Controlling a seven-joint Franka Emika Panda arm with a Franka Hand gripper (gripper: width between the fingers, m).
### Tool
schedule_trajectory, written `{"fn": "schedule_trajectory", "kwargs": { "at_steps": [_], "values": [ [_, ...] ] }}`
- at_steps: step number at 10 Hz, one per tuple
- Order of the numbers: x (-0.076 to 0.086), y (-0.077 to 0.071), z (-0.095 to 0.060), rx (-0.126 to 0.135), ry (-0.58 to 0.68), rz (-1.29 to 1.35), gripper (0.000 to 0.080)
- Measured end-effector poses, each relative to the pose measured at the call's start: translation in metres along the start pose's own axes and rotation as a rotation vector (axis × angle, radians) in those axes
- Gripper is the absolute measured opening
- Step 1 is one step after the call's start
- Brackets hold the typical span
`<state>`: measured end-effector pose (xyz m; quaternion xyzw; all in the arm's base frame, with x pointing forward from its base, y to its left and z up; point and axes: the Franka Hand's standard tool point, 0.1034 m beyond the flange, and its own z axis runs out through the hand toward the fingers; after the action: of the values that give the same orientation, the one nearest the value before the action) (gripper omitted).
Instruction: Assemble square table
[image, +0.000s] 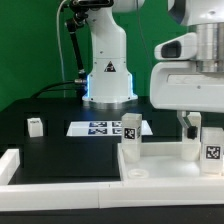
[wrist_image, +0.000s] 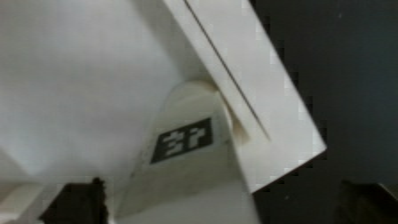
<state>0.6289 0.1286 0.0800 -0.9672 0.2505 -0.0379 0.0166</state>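
slab of the square table (image: 160, 160) lies at the exterior view's right, seemingly pushed against the border wall (image: 15, 165) so it cannot slide while legs go in. three leg posts (image: 130, 128) stand upright on it. a spare leg (image: 35, 125) waits well apart on the black counter (image: 60, 150), past the marker board (image: 95, 128). hand (image: 189, 124) hangs low over the slab, spread wide: in the wrist view its dark fingers (wrist_image: 80, 198) flank a tagged post (wrist_image: 183, 140) with gaps either side, gripping nothing
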Motion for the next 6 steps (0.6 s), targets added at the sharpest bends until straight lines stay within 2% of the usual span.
{"fn": "schedule_trajectory", "kwargs": {
  "at_steps": [2,4,6],
  "values": [
    [0.002,0.0024,0.0001,-0.001,0.0,0.041,0.0627],
    [0.0016,0.0039,0.0008,-0.002,-0.004,0.155,0.0295],
    [0.0017,0.006,0.0021,-0.006,-0.005,0.321,0.0295]
  ]
}}
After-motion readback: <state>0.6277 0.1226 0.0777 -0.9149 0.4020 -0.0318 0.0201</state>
